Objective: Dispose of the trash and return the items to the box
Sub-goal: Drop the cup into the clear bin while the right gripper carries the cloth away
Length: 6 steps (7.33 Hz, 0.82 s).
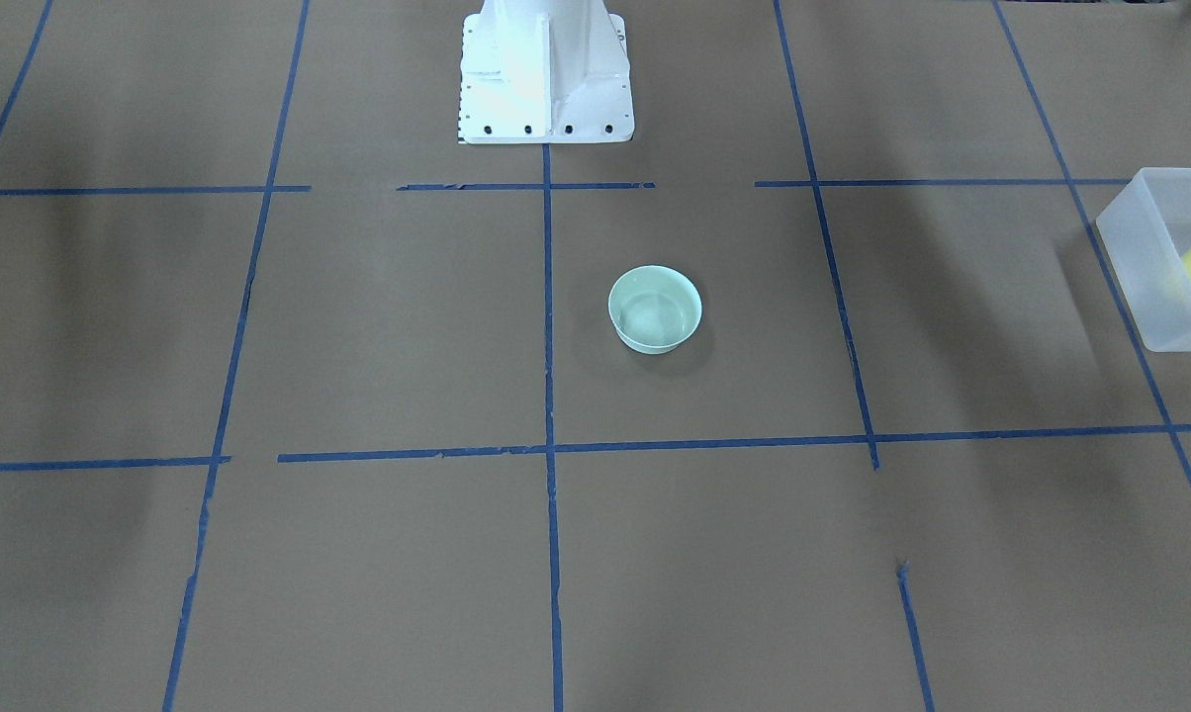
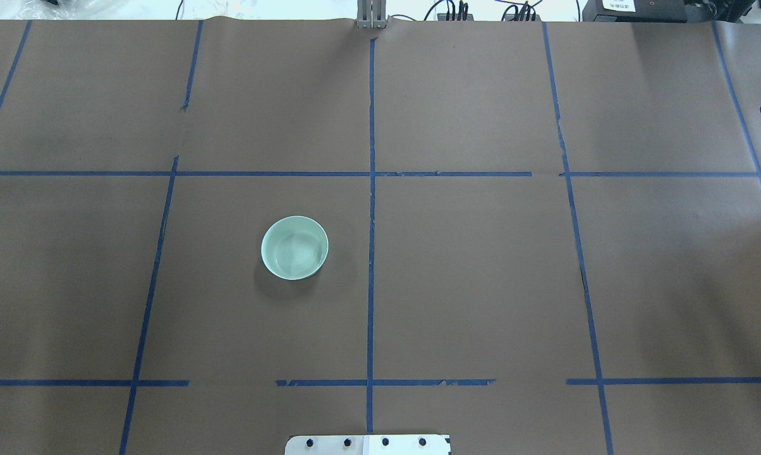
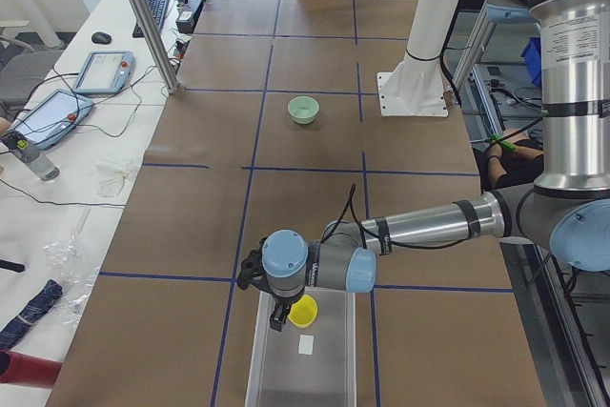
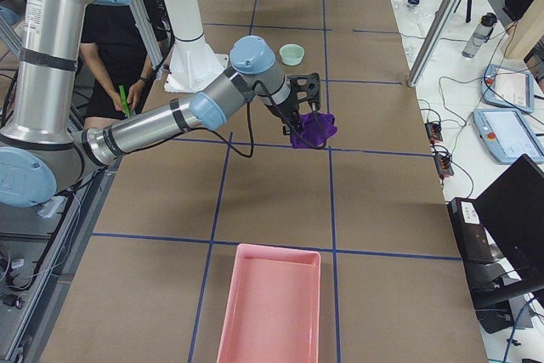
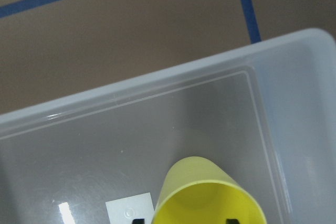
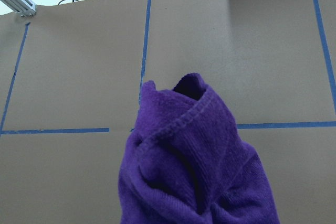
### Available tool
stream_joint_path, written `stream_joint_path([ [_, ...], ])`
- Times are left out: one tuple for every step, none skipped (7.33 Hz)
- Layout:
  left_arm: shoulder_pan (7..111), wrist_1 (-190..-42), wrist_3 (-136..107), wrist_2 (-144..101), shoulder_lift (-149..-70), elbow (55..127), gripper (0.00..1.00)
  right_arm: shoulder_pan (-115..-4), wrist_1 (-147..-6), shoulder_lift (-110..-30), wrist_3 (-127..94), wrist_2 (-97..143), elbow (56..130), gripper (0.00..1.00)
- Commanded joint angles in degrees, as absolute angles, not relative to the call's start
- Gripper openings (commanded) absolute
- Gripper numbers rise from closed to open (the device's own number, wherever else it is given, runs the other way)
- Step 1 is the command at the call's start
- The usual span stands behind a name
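The yellow cup stood upright inside the frosted bin, close to the end wall, with my left gripper right beside it. That claw was open and had let go of the cup. My worries there were that a lift with the cup caught would haul it back out, and that a finger catching the bin wall would shove the light bin along the paper.

The purple cloth hung bunched under the right gripper, clear of the table. I couldn't tell how tightly the fingers were closed. A shallow bite on loose fabric could slip in transit and drop the cloth well short of the pink tray. I also judged it unclear which container the cloth belonged in, so it could end up in the wrong one.

The pale green bowl stood alone mid-table, well apart from both arms. A trailing fold swept past it could knock it.
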<state>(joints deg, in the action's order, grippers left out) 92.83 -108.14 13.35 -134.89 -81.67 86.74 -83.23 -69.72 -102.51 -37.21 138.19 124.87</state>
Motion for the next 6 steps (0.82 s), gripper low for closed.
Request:
stream_joint_path([
  [99.92,-104.19,12.57,-131.68,-81.3,96.8,1.0,-84.63,-69.96,-103.7,-29.06,137.55,122.01,0.0],
  [99.84,-101.54,7.09,-131.4,-82.17,100.6,1.0,-86.29,-70.05,-105.19,-22.04,135.81,119.82,0.0],
  [98.63,-101.95,-0.02,-131.57,-82.44,104.38,1.0,-87.61,-70.14,-105.64,-17.01,134.66,117.18,0.0],
  [95.57,-101.95,-1.31,-132.09,-82.53,107.81,1.0,-89.45,-70.22,-106.78,-10.87,133.52,114.2,0.0],
  [91.45,-102.65,-8.37,-133.06,-82.7,109.41,1.0,-91.04,-73.27,-106.96,-3.68,131.16,111.39,0.0],
  [83.66,-105.61,-20.1,-133.24,-82.62,112.64,1.0,-93.23,-81.39,-106.44,4.05,130.09,109.62,0.0],
])
